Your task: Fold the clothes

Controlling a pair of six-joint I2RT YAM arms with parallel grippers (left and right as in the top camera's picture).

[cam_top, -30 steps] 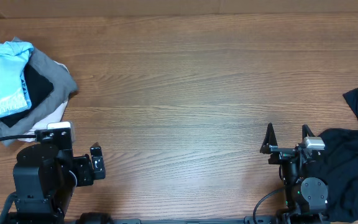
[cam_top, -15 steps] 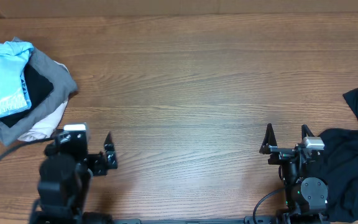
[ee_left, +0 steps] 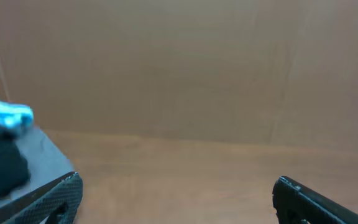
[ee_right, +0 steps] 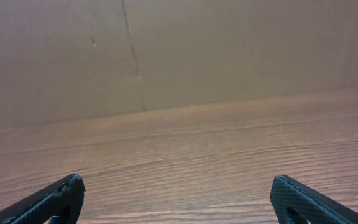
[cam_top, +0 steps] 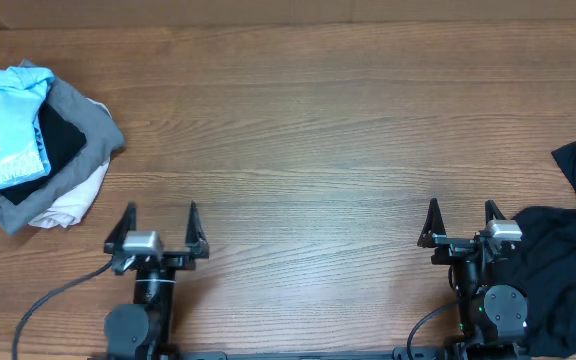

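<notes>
At the far left of the table lies a pile of clothes (cam_top: 38, 150): a light blue T-shirt with white lettering (cam_top: 3, 130) on top of grey, black and pale pieces. In the left wrist view the edge of this pile (ee_left: 5, 162) shows at the left. A plain black garment (cam_top: 568, 260) lies crumpled at the right edge. My left gripper (cam_top: 158, 218) stands open near the front edge, right of the pile, nothing between its fingers (ee_left: 61, 193). My right gripper (cam_top: 460, 215) is open too, just left of the black garment, holding nothing; its fingers (ee_right: 297, 199) frame bare wood.
The wooden table (cam_top: 308, 150) runs wide between the two heaps. A brown cardboard wall (ee_right: 179, 50) closes the far side.
The left arm has swung from beside the pile to the right and turned to face the far side, its fingers spread. The right arm and both heaps have not moved.
</notes>
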